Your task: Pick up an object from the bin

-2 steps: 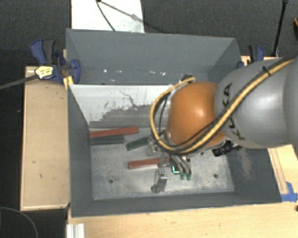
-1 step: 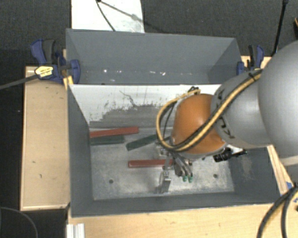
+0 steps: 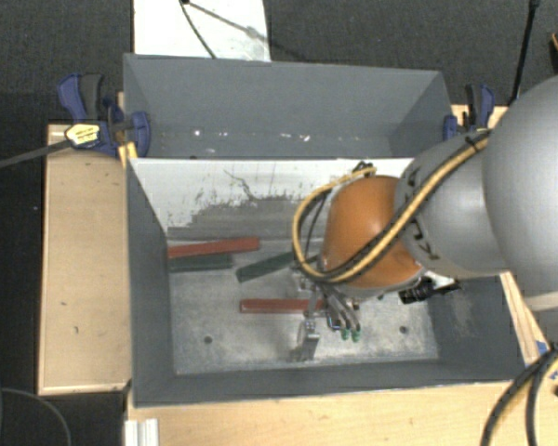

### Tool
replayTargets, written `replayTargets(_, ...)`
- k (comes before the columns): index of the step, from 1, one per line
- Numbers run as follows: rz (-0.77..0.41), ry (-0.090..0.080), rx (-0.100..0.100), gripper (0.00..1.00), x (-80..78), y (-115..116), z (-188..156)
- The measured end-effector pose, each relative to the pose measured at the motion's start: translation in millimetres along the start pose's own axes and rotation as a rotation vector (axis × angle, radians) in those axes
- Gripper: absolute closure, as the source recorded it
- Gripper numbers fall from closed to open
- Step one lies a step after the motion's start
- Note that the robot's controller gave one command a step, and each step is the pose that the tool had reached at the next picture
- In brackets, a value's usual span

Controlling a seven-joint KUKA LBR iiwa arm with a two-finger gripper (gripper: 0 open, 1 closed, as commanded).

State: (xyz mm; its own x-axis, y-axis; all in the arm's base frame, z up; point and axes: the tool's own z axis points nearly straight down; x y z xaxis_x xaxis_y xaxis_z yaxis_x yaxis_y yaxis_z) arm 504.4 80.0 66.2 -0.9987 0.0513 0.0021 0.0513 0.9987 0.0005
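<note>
The arm comes into the bin [image 3: 153, 277] from the right and bends steeply down, so that its orange cover [image 3: 363, 230] and the looped cables [image 3: 302, 235] hang over the middle of the floor and the gripper [image 3: 314, 334] sits low, close to the metal. That low, nearly vertical pose suits flat things lying on a flat floor, since such things can only be taken from above. The thing closest to the gripper is the near red bar [image 3: 272, 306], a thin reddish-brown strip lying flat and roughly level across the middle of the floor. Its right end runs up to the gripper, and from this angle it cannot be said whether the two touch. Whether the gripper is open or closed also cannot be told, because the cover and the wrist hide much of it, so no hold on the bar can be claimed. Just behind the bar lies the slanted green bar [image 3: 265, 268], its right end disappearing under the cover. Further back and to the left, the far red bar [image 3: 214, 246] and the far green bar [image 3: 202, 262] lie side by side, well apart from the gripper. With so few things, all spread out in a single layer, the near red bar looks the likeliest pick. Being thin and flat, it probably calls for a grip across its narrow width, and a closure set too high could slide over it.
</note>
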Motion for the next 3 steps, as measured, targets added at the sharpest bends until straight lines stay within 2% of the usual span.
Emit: replayTargets(3,0.034,-0.002,-0.001,0.00,-0.7,0.6,-0.9)
